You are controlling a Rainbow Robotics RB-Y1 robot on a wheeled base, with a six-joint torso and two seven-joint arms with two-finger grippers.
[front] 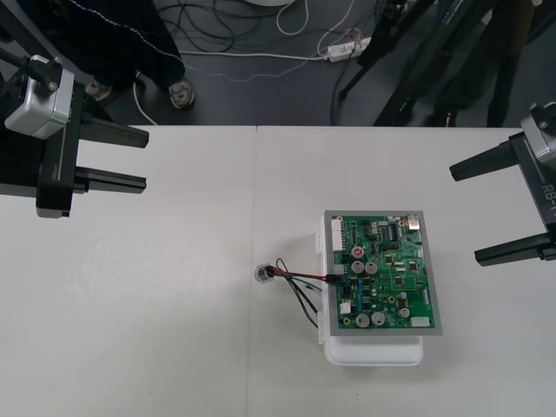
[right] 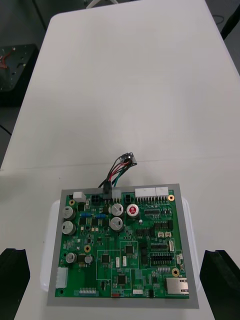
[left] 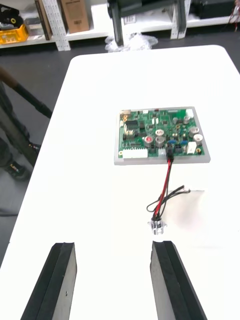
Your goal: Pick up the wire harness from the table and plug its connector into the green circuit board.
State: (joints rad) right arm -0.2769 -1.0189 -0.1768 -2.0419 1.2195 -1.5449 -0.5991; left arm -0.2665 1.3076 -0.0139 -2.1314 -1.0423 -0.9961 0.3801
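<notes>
Bright, even light; faint soft shadows

Green circuit board [front: 382, 274] (on a white base [front: 373, 352]) lies flat, nearer the right gripper [front: 465, 214]. Wire harness [front: 300, 278]: black plug [front: 334, 279] seated in the board's edge; round metal socket [front: 263, 274] rests toward the left gripper [front: 145, 160].

Robotics lab: tangled cables [front: 217, 35], a power strip [front: 346, 50], tripod legs [front: 370, 56] on dark floor [front: 261, 95].

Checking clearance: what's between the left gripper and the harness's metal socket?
Only bare table lies between the partly open left gripper and the socket, as the front view shows; the wires lead away to the board.
</notes>
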